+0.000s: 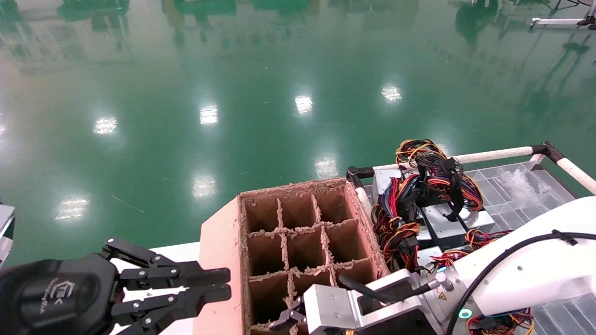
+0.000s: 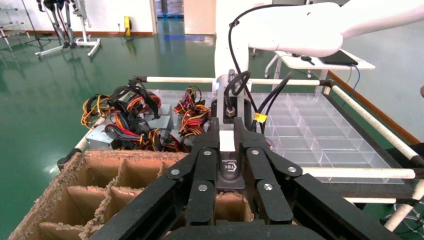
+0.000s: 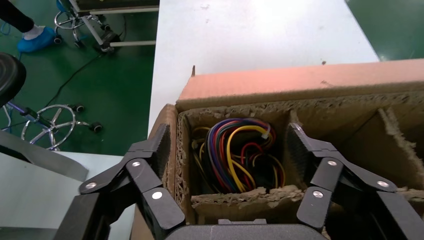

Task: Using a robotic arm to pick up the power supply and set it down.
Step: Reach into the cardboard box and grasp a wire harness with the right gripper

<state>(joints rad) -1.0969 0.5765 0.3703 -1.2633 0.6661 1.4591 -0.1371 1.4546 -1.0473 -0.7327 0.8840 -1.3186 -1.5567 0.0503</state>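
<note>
Hovering over the near corner cell of your cardboard box (image 3: 300, 85), the right gripper (image 3: 230, 150) has its fingers (image 3: 160, 145) spread wide, straddling the cell walls. Inside that cell sits a coil of wires (image 3: 235, 155); you can't see the power supply body or its axis. Other cells (image 1: 298, 242) look bare. Tray (image 2: 320, 135) to the right of the box holds more supplies (image 1: 447, 223). Left gripper (image 1: 219, 284) parked beside box, fingers nearly closed, logo readable.

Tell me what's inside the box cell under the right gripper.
A loop of coloured wires fills the cell below the right gripper in the cardboard box. Anything beneath the wires is covered.
</note>
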